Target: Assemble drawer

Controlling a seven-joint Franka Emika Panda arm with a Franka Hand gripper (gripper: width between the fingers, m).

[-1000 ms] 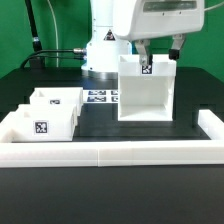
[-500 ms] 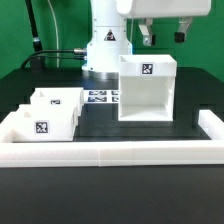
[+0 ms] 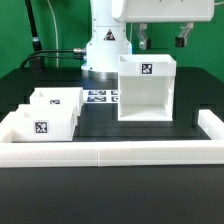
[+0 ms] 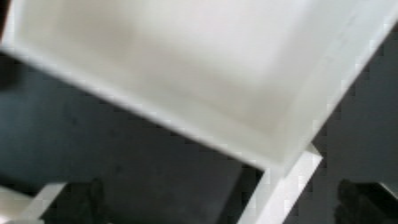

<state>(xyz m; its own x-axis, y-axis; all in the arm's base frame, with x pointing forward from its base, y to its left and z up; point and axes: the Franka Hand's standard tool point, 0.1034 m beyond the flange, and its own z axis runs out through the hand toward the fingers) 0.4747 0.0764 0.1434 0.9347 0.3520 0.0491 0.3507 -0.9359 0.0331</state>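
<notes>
behind the low white border wall (image 3: 110,150), a near tray (image 3: 40,125) and a far tray (image 3: 58,100), the near one tagged, are seen at the exterior view's left. the drawer housing (image 3: 148,98) stands upright, a black-and-white square tag (image 3: 148,69) near its top. the end effector (image 3: 163,38) is held above it, released and empty.

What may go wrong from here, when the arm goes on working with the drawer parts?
1. The claw hangs open just above the housing; descending off-centre, a finger may hit its rim and shift it.
2. The front tray and the rear tray stand close together; grasping one may push the other.
</notes>
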